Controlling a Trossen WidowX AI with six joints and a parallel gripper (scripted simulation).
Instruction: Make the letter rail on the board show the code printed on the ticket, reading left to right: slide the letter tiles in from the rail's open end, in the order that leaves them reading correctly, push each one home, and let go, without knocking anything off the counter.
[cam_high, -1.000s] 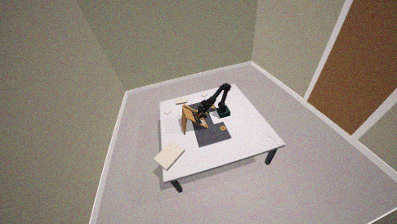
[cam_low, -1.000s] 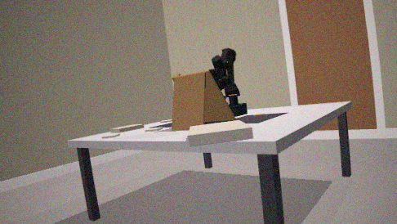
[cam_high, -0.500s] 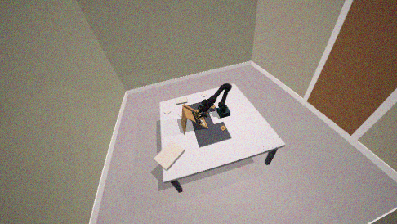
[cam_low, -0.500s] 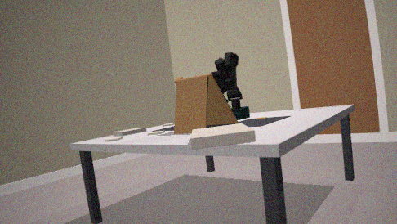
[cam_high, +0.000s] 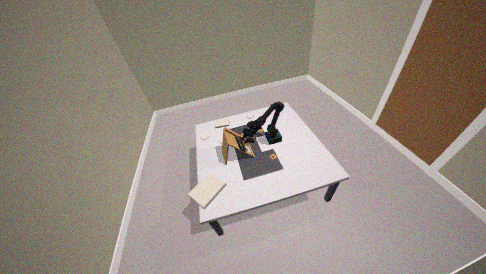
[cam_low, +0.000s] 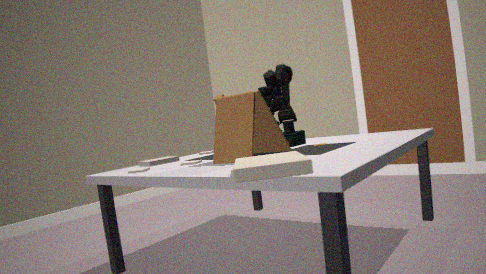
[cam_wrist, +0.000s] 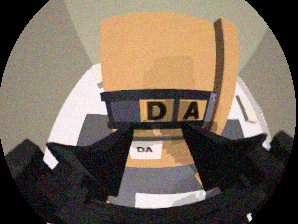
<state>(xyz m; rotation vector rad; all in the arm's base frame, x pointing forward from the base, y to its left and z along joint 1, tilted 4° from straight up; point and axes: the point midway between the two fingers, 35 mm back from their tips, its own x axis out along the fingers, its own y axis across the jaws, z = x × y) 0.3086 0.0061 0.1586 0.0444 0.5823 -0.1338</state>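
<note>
Currently, the arm (cam_high: 276, 111) (cam_low: 283, 87) is bending down toward the board (cam_high: 233, 137) (cam_low: 234, 127) (cam_wrist: 155, 50) on the desk (cam_high: 310, 165) (cam_low: 385, 152), its jaws standing open (gripping nothing). Just beyond them, two tiles, D (cam_wrist: 156, 110) and A (cam_wrist: 192, 110), are sitting in the rail (cam_wrist: 170, 94), above one ticket (cam_wrist: 146, 150) reading DA.

Within the dark letter rail (cam_wrist: 142, 93), tile D (cam_wrist: 156, 110) sits left of tile A (cam_wrist: 192, 110). Below the rail lies the ticket (cam_wrist: 145, 150) printed "DA"; the gripper's parted fingers flank the ticket.
</note>
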